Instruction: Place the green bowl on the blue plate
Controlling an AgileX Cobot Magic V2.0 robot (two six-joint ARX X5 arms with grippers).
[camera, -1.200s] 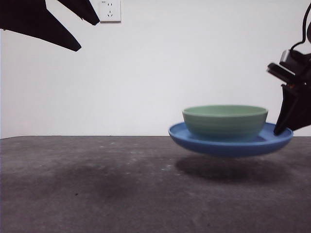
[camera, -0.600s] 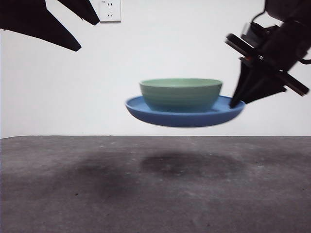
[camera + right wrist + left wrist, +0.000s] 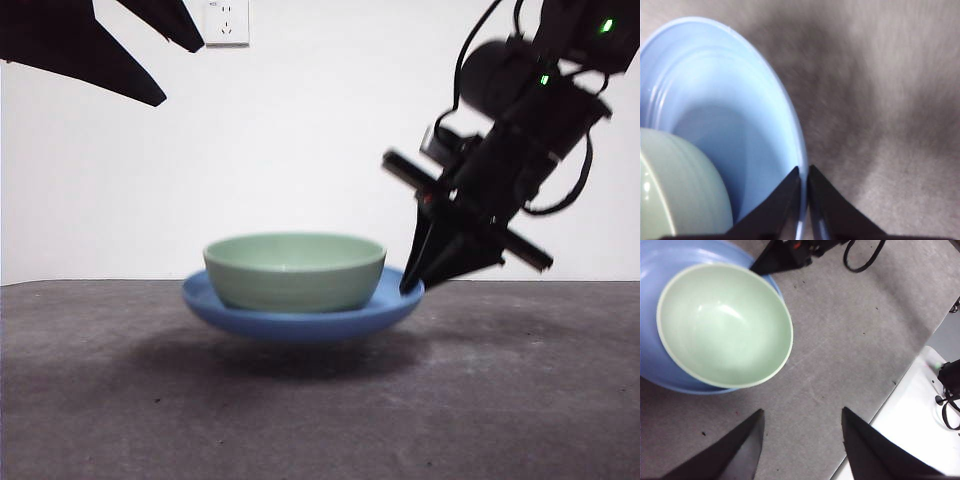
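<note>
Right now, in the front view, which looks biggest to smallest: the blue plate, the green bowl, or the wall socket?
1. The blue plate, widest.
2. The green bowl, narrower, sitting on the plate.
3. The wall socket, smallest, though it is farther from the camera.

Blue plate (image 3: 655, 371): cut off by frame edge in left wrist view. Green bowl (image 3: 680, 185): mostly cropped in right wrist view. Worktop (image 3: 880, 100): motion-blurred there.
</note>
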